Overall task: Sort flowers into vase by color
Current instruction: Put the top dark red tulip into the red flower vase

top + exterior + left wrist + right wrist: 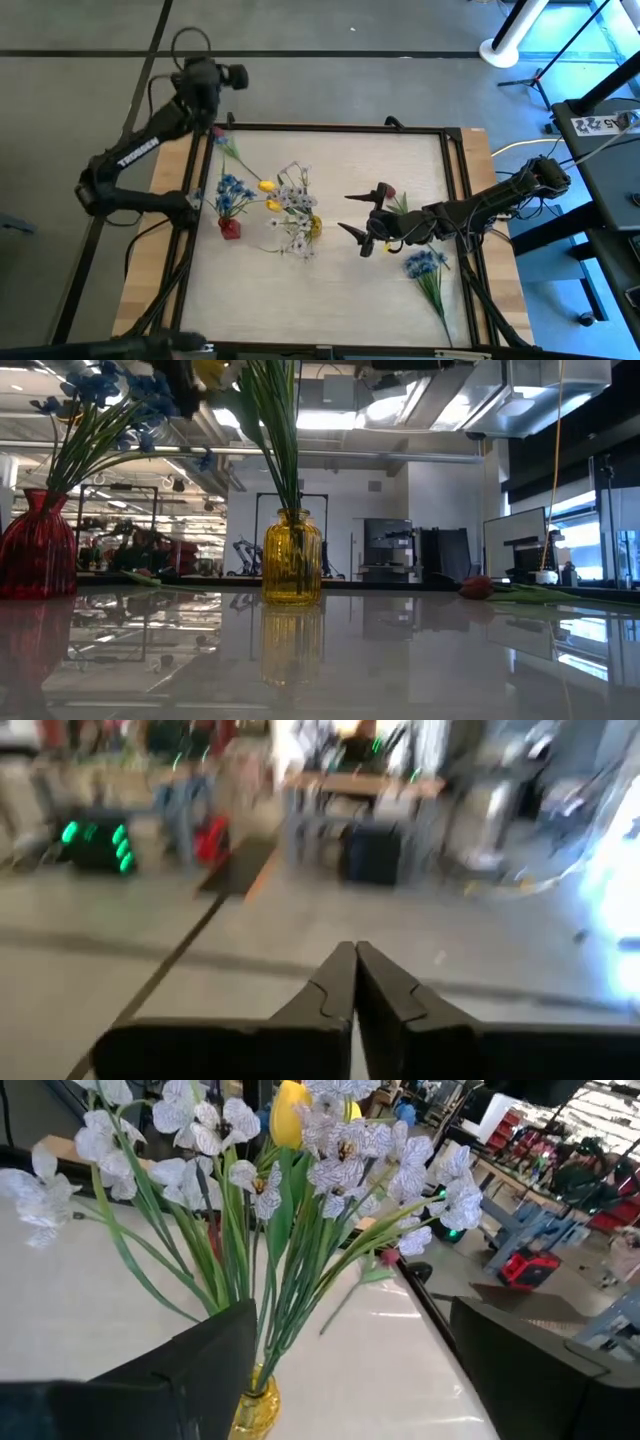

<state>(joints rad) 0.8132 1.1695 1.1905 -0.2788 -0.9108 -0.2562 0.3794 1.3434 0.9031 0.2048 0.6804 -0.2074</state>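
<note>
High view: the right claw (362, 222) hangs released over the counter (340, 290) middle, fingers spread wide and holding nothing; a dark red bud (386, 190) lies just at its 1 o'clock and a blue flower (425, 266) lies loose at its 4 o'clock, while the red vase (230, 228) with blue blooms and the yellow vase (313, 226) with white and yellow ones stand at its 9 o'clock. Low view: both vases upright, the red bud flat on the counter far right. Left wrist view: the left claw (355, 982) is clenched empty, moving fast off the counter's far-left corner. Right wrist view: the yellow vase's bouquet fills the frame. Judgement: between picks; next, lower onto a loose stem and close
</note>
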